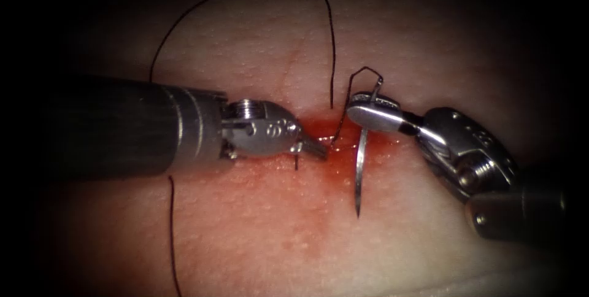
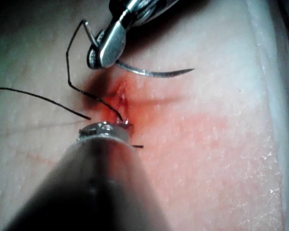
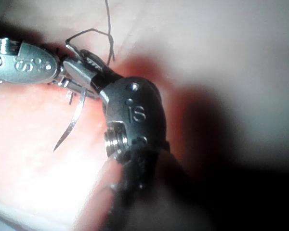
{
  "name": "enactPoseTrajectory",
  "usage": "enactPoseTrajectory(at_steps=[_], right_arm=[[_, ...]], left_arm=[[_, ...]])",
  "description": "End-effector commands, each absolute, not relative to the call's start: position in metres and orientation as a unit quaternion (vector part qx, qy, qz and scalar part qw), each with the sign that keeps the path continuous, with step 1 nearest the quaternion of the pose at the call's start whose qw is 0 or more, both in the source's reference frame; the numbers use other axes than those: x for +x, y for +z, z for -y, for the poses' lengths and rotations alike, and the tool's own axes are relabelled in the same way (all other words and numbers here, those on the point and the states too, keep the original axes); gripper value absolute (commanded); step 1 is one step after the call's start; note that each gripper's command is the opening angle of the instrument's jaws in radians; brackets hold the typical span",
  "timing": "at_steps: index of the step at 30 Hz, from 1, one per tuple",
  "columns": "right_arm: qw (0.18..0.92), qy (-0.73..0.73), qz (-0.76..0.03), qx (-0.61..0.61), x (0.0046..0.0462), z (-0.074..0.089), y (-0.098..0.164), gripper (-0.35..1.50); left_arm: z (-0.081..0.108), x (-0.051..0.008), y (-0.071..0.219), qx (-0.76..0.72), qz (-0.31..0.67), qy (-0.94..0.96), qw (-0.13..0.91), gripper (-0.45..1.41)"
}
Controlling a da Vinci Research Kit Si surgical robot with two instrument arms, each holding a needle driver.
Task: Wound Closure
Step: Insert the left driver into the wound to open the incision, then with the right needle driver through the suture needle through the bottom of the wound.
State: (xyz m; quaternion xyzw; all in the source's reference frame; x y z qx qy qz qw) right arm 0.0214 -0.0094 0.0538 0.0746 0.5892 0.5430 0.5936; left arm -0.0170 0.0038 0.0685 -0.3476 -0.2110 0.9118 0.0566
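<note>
Right gripper (image 1: 362,111) clamps needle (image 1: 359,168) near swaged end, clear of tissue (image 1: 257,229); left gripper (image 1: 316,148) pinches thread (image 1: 332,39) at cut (image 1: 325,134).

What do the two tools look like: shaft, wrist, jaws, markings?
Left tool: dark grey shaft with a ribbed silver collar, rounded bright-metal wrist housing with stamped markings and a screw head. Right tool: same dark shaft, silver wrist block bearing engraved characters and a threaded pin; its jaws are broad, smooth and spoon-shaped. No cables are visible outside either.

Pale tissue (image 1: 257,235) with a cut (image 1: 331,134), red fluid (image 1: 307,174) around it, dark thread (image 1: 172,235) across its surface
</note>
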Motion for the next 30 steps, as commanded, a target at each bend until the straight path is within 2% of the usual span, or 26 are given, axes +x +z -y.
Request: enactPoseTrajectory(at_steps=[1, 9, 27, 30], right_arm=[[0.598, 0.535, -0.592, 0.07, 0.0223, 0.0096, 0.0544, -0.35], [0.605, 0.523, -0.596, 0.066, 0.0226, 0.0095, 0.0542, -0.35], [0.644, 0.431, -0.631, -0.027, 0.023, 0.0057, 0.0579, -0.35], [0.652, 0.403, -0.641, -0.043, 0.024, 0.0061, 0.059, -0.35]], left_arm=[[-0.0044, -0.0176, 0.07, -0.343, 0.212, 0.913, 0.055, -0.45], [-0.0048, -0.017, 0.0736, -0.291, 0.239, 0.926, 0.041, -0.45], [-0.0026, -0.016, 0.0761, -0.186, 0.304, 0.934, 0.008, -0.45], [-0.0025, -0.0157, 0.0761, -0.17, 0.312, 0.934, 0.04, 0.17]])
